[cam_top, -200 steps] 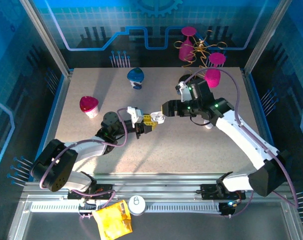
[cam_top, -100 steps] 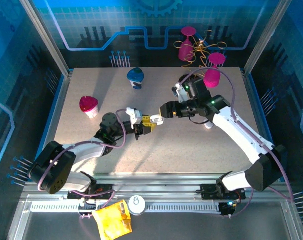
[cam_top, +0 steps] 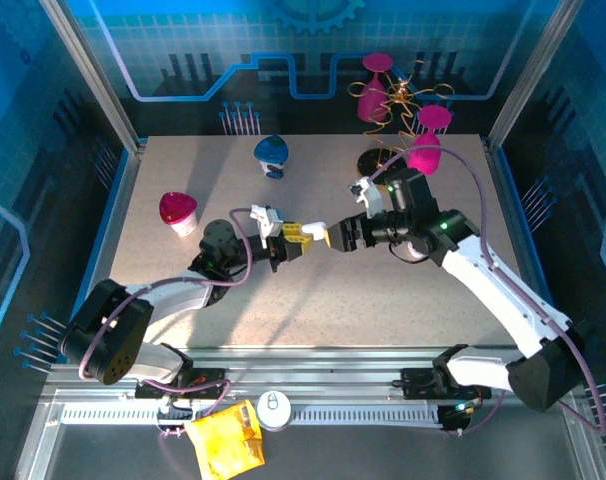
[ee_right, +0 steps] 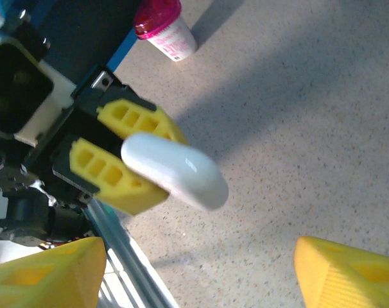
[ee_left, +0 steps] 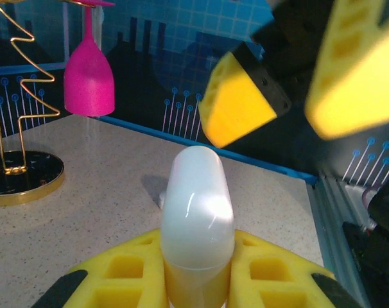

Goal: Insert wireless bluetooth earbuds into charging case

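The charging case (cam_top: pixel 316 235) is a glossy white oblong, lid closed, held above the table. My left gripper (cam_top: pixel 297 238) is shut on its near end, and the free end points at the right arm. In the left wrist view the case (ee_left: pixel 198 212) stands up between my yellow fingers (ee_left: pixel 117 276). My right gripper (cam_top: pixel 341 234) is open just right of the case's tip, apart from it. The right wrist view has the case (ee_right: pixel 175 170) ahead of its wide-spread jaws. A tiny white piece (cam_top: pixel 418 250), an earbud by its look, lies on the table under the right forearm.
A pink-lidded cup (cam_top: pixel 178 212) stands at the left and a blue object (cam_top: pixel 271 156) at the back. Pink glasses (cam_top: pixel 424 152) hang on a gold wire stand (cam_top: pixel 393 95) at the back right. A yellow bag (cam_top: pixel 226 440) lies off the table in front.
My right gripper has moved slightly toward the front, just off the case's tip. The left gripper has moved slightly farther up the table with the case.
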Controlling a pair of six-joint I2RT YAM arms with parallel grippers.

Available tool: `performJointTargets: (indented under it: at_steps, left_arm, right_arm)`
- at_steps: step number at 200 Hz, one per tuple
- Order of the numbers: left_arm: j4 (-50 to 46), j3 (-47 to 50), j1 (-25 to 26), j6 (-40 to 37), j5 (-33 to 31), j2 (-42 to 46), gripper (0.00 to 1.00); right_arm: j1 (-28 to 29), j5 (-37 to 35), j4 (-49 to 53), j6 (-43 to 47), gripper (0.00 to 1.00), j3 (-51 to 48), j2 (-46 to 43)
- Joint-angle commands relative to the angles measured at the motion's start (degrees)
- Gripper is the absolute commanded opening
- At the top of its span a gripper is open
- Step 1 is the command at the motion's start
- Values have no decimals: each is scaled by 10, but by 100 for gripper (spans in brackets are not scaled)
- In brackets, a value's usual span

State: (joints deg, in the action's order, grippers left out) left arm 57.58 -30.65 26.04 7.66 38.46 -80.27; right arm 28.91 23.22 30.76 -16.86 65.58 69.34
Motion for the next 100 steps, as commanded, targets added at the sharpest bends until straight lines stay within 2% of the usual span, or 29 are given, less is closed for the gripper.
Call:
performJointTargets:
  at_steps: [1, 21, 41, 67, 100]
  left_arm:
    - [49, -19, -7, 67, 68, -4, 21]
    - [55, -40, -7, 104, 136, -8, 20]
    - [81, -50, -5, 135, 187, -10, 19]
    - [95, -57, 0, 155, 207, -13, 20]
    - [94, -59, 1, 155, 211, -20, 21]
  right_arm:
    - [-1, 24, -131, 55, 76, -71, -44]
    - [-8, 80, -226, 64, 71, -123, -70]
    - [-10, 133, -265, 59, 67, -135, -70]
    - [-11, 190, -289, 49, 56, -134, -52]
    - [-12, 221, -284, 52, 35, -128, -37]
